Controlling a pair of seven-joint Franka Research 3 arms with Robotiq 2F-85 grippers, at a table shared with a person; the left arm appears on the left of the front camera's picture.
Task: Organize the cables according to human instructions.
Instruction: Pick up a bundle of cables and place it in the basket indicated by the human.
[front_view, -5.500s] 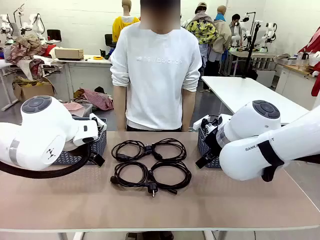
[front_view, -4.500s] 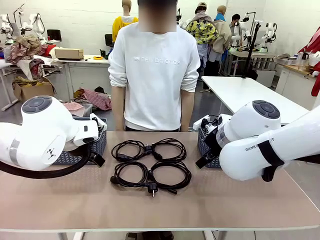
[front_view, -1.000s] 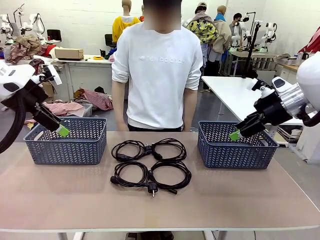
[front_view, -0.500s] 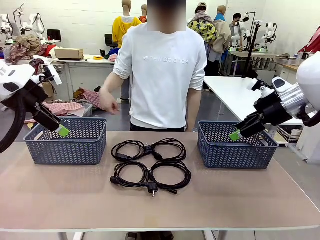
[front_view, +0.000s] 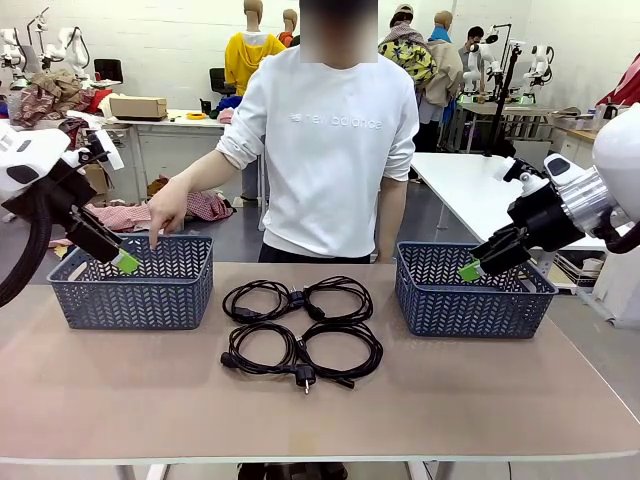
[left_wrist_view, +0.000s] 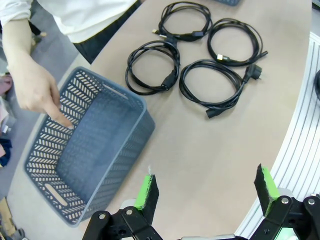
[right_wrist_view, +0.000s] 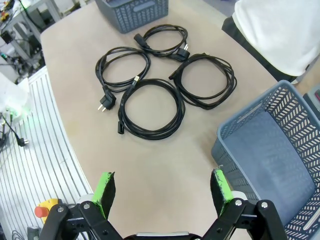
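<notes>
Person's hand indicates the blue-grey plastic basket at the worktop's left edge. Left gripper and right gripper gape empty. Next, probably: fetch coiled black cables.

Front view: fixed at the near edge, facing far across the tan table. Left wrist view: high, looking down on the left blue-grey plastic lattice basket. Right wrist view: high over the right basket. All share four coiled black cables.

Beyond the wide-spread right end effector lie four coiled cables.
</notes>
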